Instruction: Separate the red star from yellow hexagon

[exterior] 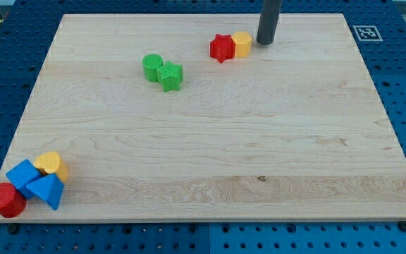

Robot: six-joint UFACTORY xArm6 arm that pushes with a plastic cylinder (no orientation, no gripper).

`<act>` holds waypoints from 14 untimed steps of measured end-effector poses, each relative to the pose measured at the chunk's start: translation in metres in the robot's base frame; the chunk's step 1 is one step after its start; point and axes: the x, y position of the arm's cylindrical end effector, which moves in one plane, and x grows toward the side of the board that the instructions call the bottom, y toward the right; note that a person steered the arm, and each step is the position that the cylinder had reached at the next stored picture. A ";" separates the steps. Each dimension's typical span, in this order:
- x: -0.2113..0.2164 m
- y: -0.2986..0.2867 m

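Note:
The red star (222, 48) lies near the view's top, right of centre, on the wooden board (259, 141). The yellow hexagon (242, 44) sits right against its right side, touching it. My tip (265, 42) is down on the board just to the right of the yellow hexagon, a small gap away. The dark rod rises out of the view's top.
A green cylinder (152, 66) and a green block (169, 76) touch each other left of the red star. At the view's bottom left corner sit a red cylinder (5, 200), two blue blocks (22, 174) (46, 190) and a yellow block (51, 165).

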 end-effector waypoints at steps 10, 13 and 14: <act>-0.009 -0.068; 0.024 -0.094; 0.056 -0.094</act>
